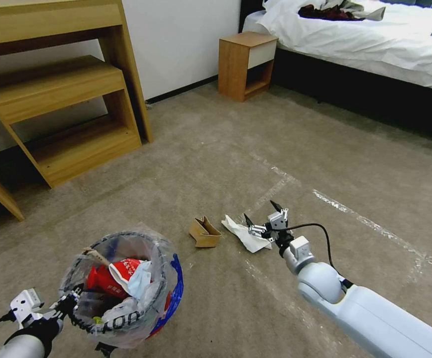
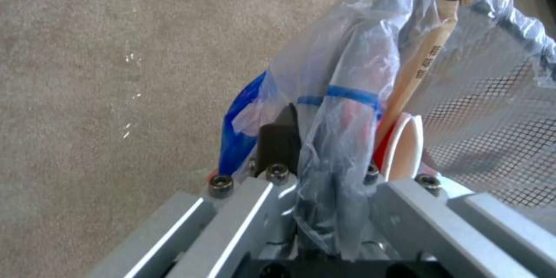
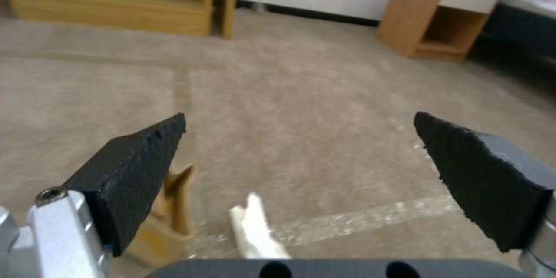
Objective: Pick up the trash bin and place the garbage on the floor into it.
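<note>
Head view: I see the left pincer [image 1: 69, 304] clamped on the rim of the trash bin [image 1: 126, 288], which holds red wrappers [image 1: 114, 278]. The right pincer [image 1: 262, 215] is spread wide just above white paper [image 1: 246, 233] on the floor [image 1: 325, 149]; a cardboard scrap [image 1: 204, 231] lies beside it, toward the bin.

Left wrist view: the fingers [image 2: 278, 139] grip bag and rim; a wooden stick [image 2: 431, 52] leans just beyond.

Right wrist view: the paper [image 3: 255, 230] lies between the parted fingers [image 3: 133, 169].
</note>
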`<state>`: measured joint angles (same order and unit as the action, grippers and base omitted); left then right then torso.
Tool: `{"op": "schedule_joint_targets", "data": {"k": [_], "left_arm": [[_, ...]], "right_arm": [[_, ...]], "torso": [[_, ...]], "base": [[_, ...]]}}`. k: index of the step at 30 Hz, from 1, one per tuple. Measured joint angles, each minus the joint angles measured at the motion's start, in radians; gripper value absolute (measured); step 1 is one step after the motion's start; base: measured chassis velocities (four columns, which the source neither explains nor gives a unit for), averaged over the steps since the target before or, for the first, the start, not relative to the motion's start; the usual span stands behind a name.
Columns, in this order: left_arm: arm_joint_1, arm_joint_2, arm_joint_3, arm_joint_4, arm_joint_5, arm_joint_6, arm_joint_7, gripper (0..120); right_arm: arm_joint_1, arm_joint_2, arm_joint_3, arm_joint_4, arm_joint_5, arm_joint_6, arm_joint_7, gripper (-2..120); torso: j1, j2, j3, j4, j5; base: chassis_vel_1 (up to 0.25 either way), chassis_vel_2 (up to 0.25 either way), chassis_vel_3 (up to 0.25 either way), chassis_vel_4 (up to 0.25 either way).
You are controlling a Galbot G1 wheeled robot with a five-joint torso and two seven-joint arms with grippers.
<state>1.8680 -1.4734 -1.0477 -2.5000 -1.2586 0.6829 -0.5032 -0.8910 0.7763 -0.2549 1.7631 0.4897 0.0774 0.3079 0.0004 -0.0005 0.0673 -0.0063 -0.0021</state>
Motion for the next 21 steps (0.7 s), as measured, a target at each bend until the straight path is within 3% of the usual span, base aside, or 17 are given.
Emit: {"op": "schedule_joint_targets", "data": {"k": [10,14,21], "left_arm": [[0.006,0.004,-0.007,0.0,-0.005,0.002,-0.001,0],[0.006,-0.001,-0.003,0.0,-0.003,0.006,-0.003,0],[0.003,-0.008,0.0,0.0,0.004,0.008,-0.003,0]], "right_arm": [[-0.065,-0.047,-0.017,0.075,-0.003,-0.043,-0.02,100],[-0.019,-0.072,-0.064,0.072,0.0,-0.055,-0.038,100],[0.189,-0.072,-0.255,-0.028,-0.001,-0.052,-0.046,100]], "torso": [[0.0,0.0,0.0,-0.0001,0.0003],[0.0,0.0,0.0,0.0,0.0002],[0.0,0.0,0.0,0.0003,0.0001]], "base": [[0.0,0.0,0.0,0.0],[0.0,0.0,0.0,0.0],[0.0,0.0,0.0,0.0]]}}
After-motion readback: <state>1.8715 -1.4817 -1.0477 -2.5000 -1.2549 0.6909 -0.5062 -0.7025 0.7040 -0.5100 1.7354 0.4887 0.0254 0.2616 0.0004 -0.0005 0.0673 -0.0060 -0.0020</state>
